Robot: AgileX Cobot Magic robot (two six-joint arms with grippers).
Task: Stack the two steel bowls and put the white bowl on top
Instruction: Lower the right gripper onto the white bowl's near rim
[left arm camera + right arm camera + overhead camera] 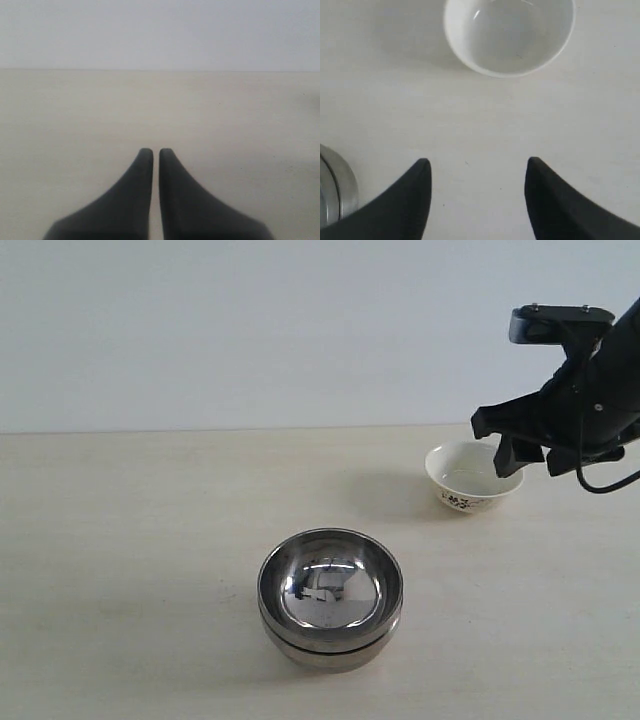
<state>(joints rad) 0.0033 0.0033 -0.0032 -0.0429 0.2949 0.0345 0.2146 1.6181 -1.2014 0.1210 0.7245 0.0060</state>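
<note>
Steel, mirror-bright: the two steel bowls [330, 590] sit nested one inside the other on the pale table [130, 530], at the near middle of the exterior view. Their rims lie close together, the upper one just above the lower. The upper bowl's inside mirrors its surroundings. Whether either side is dimpled cannot be told.

Ceramic, cream-white: the white bowl [474, 476] stands upright on the table, farther back and to the right, well apart from the stack. A dark print shows low on its outer side. It has not been placed on the steel pair.

Right gripper [490, 447]: black, hanging over the table by the white bowl and covering part of the bowl's right rim in the exterior view. Its fingers are partly open with nothing between them. In the right wrist view the tips frame bare table, the white bowl lies beyond them, clear of both, and a sliver of the steel stack shows beside one finger.

Left gripper [156, 152]: two dark fingers drawn together, only a thin slit between them, gripping nothing, above bare table.
</note>
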